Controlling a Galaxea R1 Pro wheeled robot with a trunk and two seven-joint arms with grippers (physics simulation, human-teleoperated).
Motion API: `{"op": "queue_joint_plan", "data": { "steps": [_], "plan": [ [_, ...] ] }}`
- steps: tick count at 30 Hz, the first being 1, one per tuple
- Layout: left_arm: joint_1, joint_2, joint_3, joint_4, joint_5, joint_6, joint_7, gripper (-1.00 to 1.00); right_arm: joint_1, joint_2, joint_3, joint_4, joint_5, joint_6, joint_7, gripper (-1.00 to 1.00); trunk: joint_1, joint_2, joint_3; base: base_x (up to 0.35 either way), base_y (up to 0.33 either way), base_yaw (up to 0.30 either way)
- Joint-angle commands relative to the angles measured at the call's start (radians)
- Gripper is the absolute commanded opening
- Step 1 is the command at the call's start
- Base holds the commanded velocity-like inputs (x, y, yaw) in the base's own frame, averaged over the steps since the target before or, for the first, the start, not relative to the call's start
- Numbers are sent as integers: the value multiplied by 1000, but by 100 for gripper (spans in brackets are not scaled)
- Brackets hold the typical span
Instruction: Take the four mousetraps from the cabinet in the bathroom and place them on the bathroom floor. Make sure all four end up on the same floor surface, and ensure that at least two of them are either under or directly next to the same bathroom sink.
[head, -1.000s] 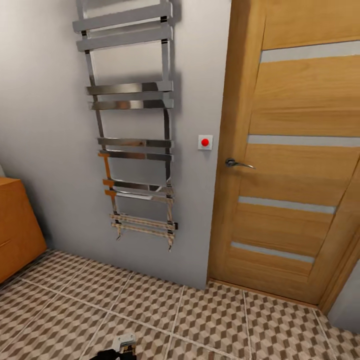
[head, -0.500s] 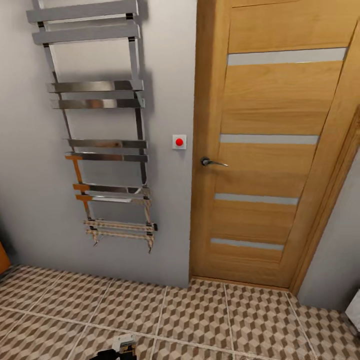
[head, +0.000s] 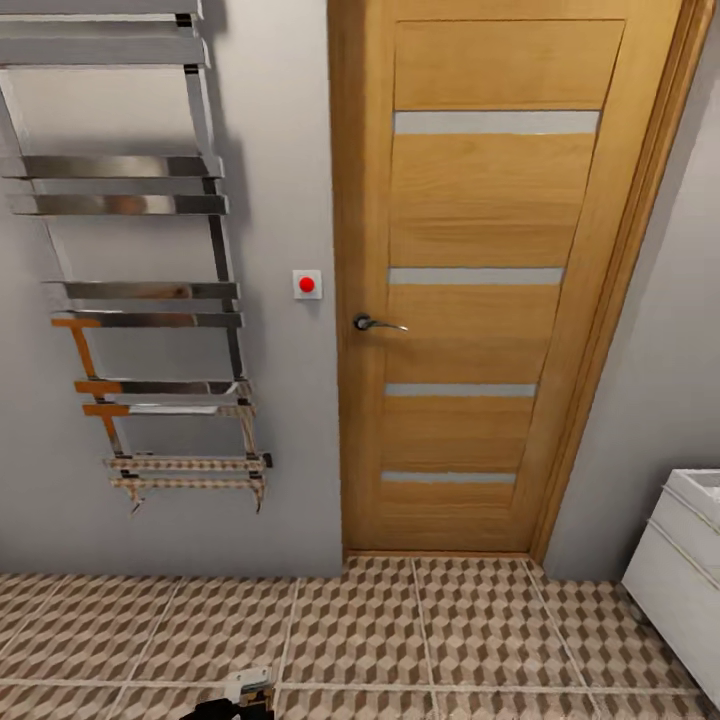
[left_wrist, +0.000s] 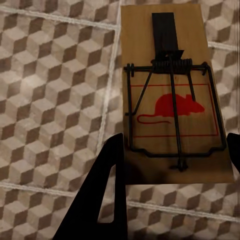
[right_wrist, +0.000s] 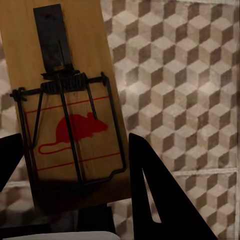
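Carrying a mousetrap in each hand, the robot faces a wooden door (head: 470, 290) and a chrome towel rail (head: 140, 300), with the white corner of what may be the sink vanity (head: 680, 570) just entering at the far side. In the left wrist view the left gripper (left_wrist: 172, 165) has its two dark fingers pressed against the long edges of one mousetrap (left_wrist: 172, 90), the wooden plate reaching out ahead of the fingertips, spring bar and red mouse print facing the camera; the right gripper (right_wrist: 75, 170) clamps a second mousetrap (right_wrist: 65, 100) the same way. Beyond both hands lies the bathroom floor (head: 400, 630), its cube tiles well below the plates as far as can be judged. The main risk, in my view, is the thin grip: each plate is pinched only near its rear end by its narrow edges, so a jolt from the moving base or a quick swing of an arm could let it pivot between the fingers or slip out and drop somewhere far from the basin. A fall from this height might also flip a trap or send it skidding. A second hazard is placement: releasing here, by the door, would put them on the right surface but probably not beside the sink. The vanity edge on the right gripper's side is also something the arm could clip while turning.
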Motion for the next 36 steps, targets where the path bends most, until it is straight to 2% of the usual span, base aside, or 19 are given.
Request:
{"op": "queue_joint_plan", "data": {
  "steps": [1, 36],
  "plan": [
    [-1, 0, 0, -1, 7, 3, 5, -100, -1, 0, 9, 1, -11, 2, -1, -100, 0, -1, -1, 0, 0, -290],
    [0, -3, 0, -1, 8, 2, 5, -100, -1, 0, 9, 2, -11, 2, -1, -100, 0, -1, -1, 0, 0, -290]
  ]
}}
